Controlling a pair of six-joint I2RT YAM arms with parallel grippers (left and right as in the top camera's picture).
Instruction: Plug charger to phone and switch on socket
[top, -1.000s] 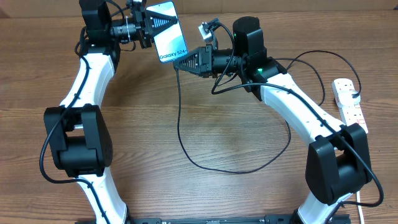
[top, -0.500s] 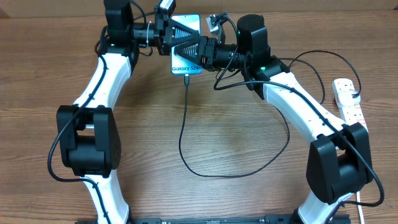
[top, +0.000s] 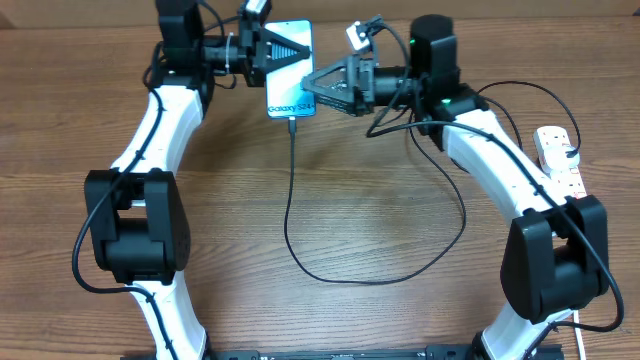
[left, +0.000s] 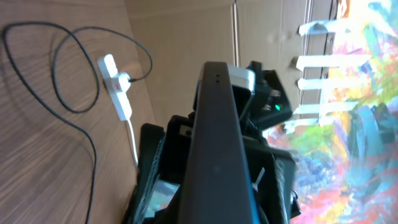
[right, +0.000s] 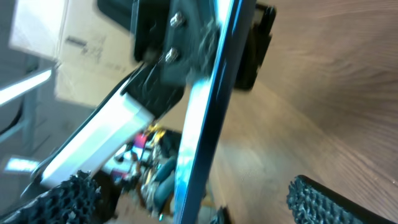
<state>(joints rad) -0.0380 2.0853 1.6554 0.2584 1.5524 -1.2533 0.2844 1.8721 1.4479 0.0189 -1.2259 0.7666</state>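
The left gripper (top: 283, 48) is clamped on the phone (top: 292, 88), its dark fingers lying across the upper half of the lit screen. It holds the phone up over the far edge of the bench (top: 380, 200), a little left of the middle. In the left wrist view the phone shows edge-on, running straight out from the gripper.

The right gripper (top: 312, 85) stands wide, just beside the phone's right side and at the level of its lower end. In the right wrist view its two ribbed pads (right: 62, 202) sit well apart, with the phone's thin edge passing between them. Neither pad can be seen pressing on it.

The charger (top: 287, 200) has its connector (top: 292, 124) seated in the nearer end of the phone. From there the thin black cable drops to the bench, sweeps in a wide loop across the middle and climbs back toward the far right. The socket (top: 558, 160) lies along the right edge of the bench, with a white plug (top: 572, 152) sitting in it near its far end. The switches are too small to tell how they stand.
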